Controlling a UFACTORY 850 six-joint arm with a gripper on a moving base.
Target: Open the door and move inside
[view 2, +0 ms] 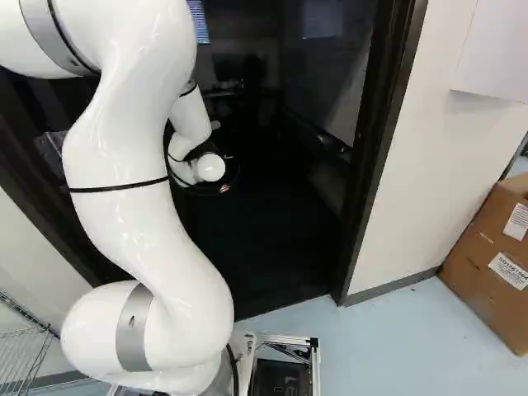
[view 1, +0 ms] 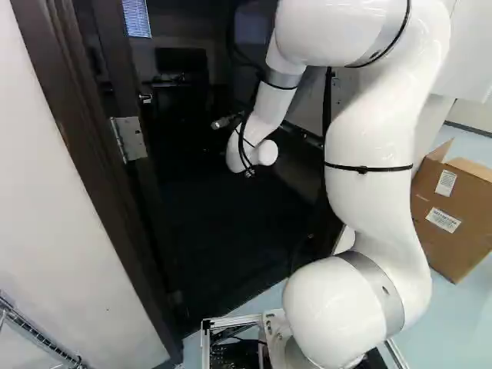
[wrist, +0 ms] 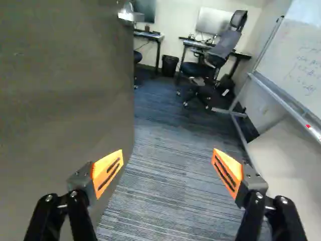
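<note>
Door [wrist: 65,100] open, hinge side at left of the left base view. Arm [view 1: 369,138] reaches through the doorway [view 2: 382,157]. Whiteboard [wrist: 301,65] across from door, office chair [wrist: 225,47] ahead. Gripper [wrist: 168,152] between door and whiteboard, fingers wide apart, door face beside one.

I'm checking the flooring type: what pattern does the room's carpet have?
Thin stripes, grey-blue; clearest in the wrist view.
</note>
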